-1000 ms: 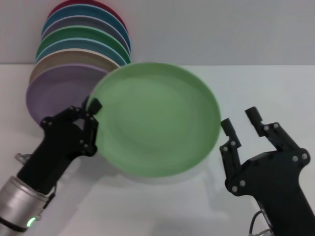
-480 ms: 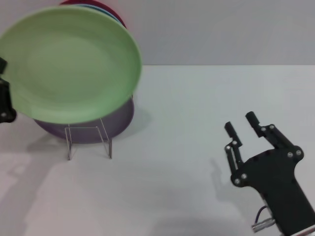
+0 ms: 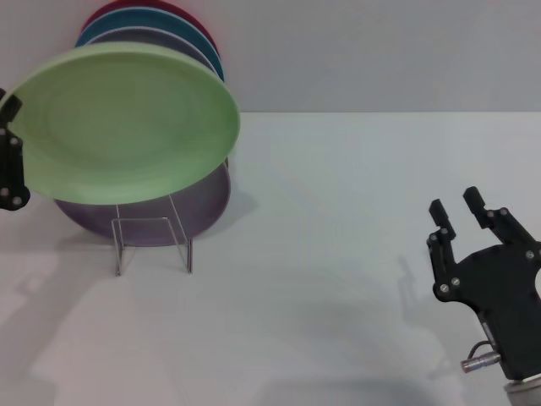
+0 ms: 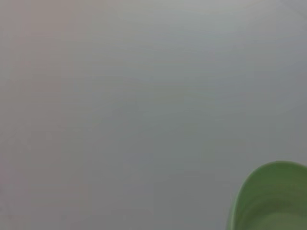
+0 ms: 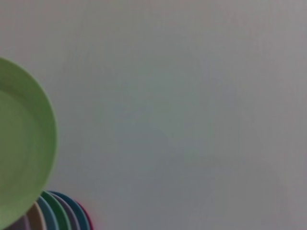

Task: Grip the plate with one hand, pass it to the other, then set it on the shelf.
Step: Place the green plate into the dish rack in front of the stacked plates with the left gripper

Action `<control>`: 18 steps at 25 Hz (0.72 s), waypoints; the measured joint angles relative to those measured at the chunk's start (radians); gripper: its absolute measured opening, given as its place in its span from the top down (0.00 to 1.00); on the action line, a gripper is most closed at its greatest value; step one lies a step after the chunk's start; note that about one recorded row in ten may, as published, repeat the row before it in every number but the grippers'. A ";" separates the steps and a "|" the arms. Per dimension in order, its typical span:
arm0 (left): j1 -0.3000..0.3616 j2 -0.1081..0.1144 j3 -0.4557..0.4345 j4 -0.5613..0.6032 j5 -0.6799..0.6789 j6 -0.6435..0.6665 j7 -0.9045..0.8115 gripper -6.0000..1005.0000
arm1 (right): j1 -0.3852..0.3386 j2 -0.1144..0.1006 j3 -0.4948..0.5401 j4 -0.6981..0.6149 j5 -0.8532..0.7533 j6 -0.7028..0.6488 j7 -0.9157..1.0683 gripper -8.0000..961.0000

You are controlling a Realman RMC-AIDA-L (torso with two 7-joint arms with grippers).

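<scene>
Two grippers are in view. Left gripper sits at the far left edge of the head view, left of the shelf and above it; only part of its black body shows, with one finger over the plate's left rim and the body below that rim. It appears clamped on the plate, though the contact itself is mostly out of frame. Right gripper stands far to the right of the shelf, low over the white table, fingers pointing up and away from the robot, spread apart and holding nothing.

Plate position: directly above the shelf, clear of its wire legs, in front of the stack of coloured plates and overlapping the lilac plate leaning behind the shelf. Plate attitude: tilted, concave face toward the head camera, wide axis running left to right, right edge slightly higher. Both wrist views show a portion of the plate's green rim, the right one also part of the stack of coloured plates.
</scene>
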 joint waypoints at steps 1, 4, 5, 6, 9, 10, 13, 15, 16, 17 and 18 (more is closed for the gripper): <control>-0.008 0.002 0.001 0.013 0.003 0.000 0.018 0.95 | -0.001 0.000 0.000 0.000 0.012 0.002 0.001 0.66; -0.023 0.021 0.021 0.029 0.005 -0.008 0.070 0.95 | -0.007 -0.001 0.000 -0.001 0.051 0.000 0.004 0.66; -0.023 0.021 0.021 0.029 0.005 -0.008 0.070 0.95 | -0.007 -0.001 0.000 -0.001 0.051 0.000 0.004 0.66; -0.026 0.027 0.026 0.030 0.005 -0.011 0.076 0.95 | -0.008 -0.002 0.000 0.000 0.058 -0.002 0.004 0.66; -0.033 0.046 0.047 0.037 0.005 -0.020 0.081 0.95 | -0.012 -0.003 0.007 0.005 0.067 -0.006 0.001 0.66; -0.033 0.046 0.047 0.037 0.005 -0.020 0.081 0.95 | -0.015 -0.003 0.011 0.006 0.068 -0.008 -0.002 0.66; -0.035 0.054 0.071 0.045 0.005 -0.041 0.083 0.95 | -0.024 -0.003 0.022 0.010 0.068 -0.013 -0.005 0.66; -0.041 0.056 0.089 0.058 0.005 -0.058 0.090 0.95 | -0.029 -0.002 0.031 0.012 0.068 -0.016 -0.006 0.66; -0.047 0.057 0.098 0.069 0.005 -0.066 0.096 0.95 | -0.030 -0.002 0.034 0.013 0.068 -0.016 -0.006 0.66; -0.059 0.060 0.116 0.085 0.005 -0.080 0.102 0.95 | -0.032 -0.001 0.036 0.013 0.069 -0.016 -0.007 0.66; -0.059 0.060 0.116 0.085 0.005 -0.080 0.102 0.95 | -0.032 -0.001 0.037 0.013 0.069 -0.016 -0.007 0.66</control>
